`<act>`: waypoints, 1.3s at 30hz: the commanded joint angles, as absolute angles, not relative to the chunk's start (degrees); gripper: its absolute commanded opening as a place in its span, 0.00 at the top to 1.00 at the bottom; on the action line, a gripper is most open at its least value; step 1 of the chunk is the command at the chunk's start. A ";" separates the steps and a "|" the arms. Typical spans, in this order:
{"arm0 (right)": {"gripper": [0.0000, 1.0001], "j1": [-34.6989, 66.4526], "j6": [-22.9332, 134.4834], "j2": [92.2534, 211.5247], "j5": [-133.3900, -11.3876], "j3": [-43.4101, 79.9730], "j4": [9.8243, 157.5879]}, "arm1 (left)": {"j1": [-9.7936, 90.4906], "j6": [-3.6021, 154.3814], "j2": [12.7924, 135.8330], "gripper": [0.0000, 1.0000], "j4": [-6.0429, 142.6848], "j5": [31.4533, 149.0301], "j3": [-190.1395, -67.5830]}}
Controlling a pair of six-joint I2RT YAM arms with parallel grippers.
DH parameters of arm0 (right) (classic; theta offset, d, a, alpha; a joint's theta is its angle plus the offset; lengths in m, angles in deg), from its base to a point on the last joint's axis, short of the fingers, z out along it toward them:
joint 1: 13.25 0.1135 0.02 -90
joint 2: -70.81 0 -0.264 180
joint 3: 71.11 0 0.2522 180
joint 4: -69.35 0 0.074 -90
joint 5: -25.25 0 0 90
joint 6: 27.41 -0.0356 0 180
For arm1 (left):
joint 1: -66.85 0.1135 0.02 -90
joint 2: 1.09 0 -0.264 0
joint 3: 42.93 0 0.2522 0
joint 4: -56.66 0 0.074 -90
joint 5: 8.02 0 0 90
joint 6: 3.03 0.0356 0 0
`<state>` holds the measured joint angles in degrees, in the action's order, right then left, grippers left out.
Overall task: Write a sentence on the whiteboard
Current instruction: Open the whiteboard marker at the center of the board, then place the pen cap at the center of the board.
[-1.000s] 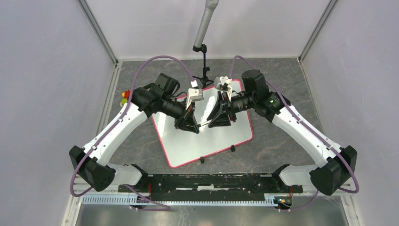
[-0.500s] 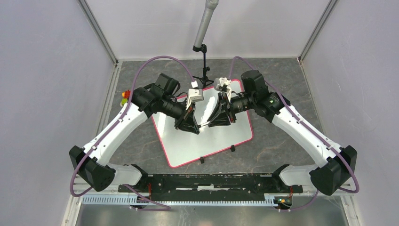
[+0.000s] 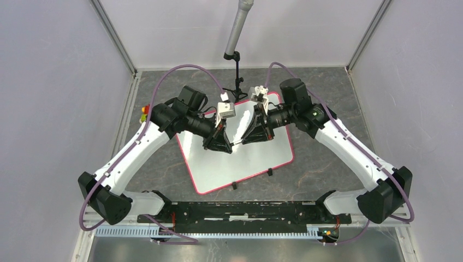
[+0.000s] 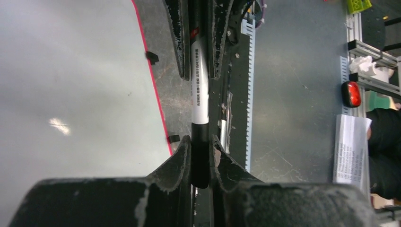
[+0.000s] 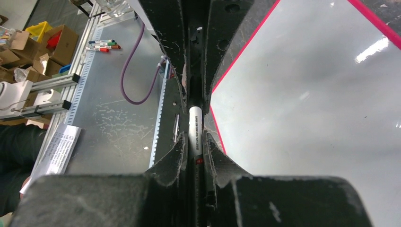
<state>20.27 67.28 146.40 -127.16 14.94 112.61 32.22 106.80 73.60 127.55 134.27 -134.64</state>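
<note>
Looking down on a dark mottled table (image 3: pixel 316 174), boxed in by pale walls.

Showing the whiteboard (image 3: pixel 235 166) lying flat at mid-table, turned askew, with one rounded corner pointing toward the arm bases. Finding no sentence on it yet: a bare white face in all three views, carrying nothing but patches of glare.

Showing, just above the middle of the board, a marker (image 3: pixel 236 143) hanging in the air between the two arms. Running its long axis roughly left to right across the rig, close to level with the board instead of pointing down at it.

Gripping the black end of that marker: the left gripper (image 3: pixel 225 146), fingers pressed against it on both sides in the left wrist view. Gripping the white barrel from the opposite side: the right gripper (image 3: pixel 250 136), fingers drawn in tight against it in the right wrist view. Meeting nose to nose, with neither arm nearer the board than the other.

Judging the step in hand to be uncapping, taking the black end for the cap, though not able to confirm that from these views. Calling next for a straight pull apart along the marker's own axis, then for tipping the freed end down to the board directly beneath.
</note>
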 commanded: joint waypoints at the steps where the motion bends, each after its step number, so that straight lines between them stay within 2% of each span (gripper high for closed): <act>1: 1.00 14.21 69.53 147.15 -127.57 20.90 116.15 | 32.47 107.97 70.18 0.98 129.06 132.00 -133.47; 9: 1.00 4.70 83.45 150.60 -129.05 35.58 135.92 | 32.74 109.43 69.89 0.98 131.01 130.33 -134.09; 13: 1.00 1.71 85.36 149.13 -128.49 35.19 137.42 | 36.31 107.91 69.05 0.98 130.46 129.46 -136.34; 17: 1.00 1.17 83.81 146.70 -129.17 29.44 133.31 | 45.82 103.12 68.60 0.98 126.98 123.62 -141.51; 21: 1.00 1.12 84.38 144.58 -127.78 26.78 131.73 | 63.70 100.56 73.20 0.98 126.94 120.54 -150.96; 24: 1.00 1.23 86.56 143.91 -127.61 25.75 133.81 | 72.79 103.36 78.43 0.98 129.99 120.00 -155.39; 31: 1.00 1.25 83.34 138.67 -127.82 15.25 126.64 | 80.39 106.09 85.32 0.98 125.70 113.31 -143.16; 39: 1.00 1.76 81.98 136.85 -128.42 8.61 121.69 | 80.98 108.13 86.40 0.98 116.50 108.15 -124.98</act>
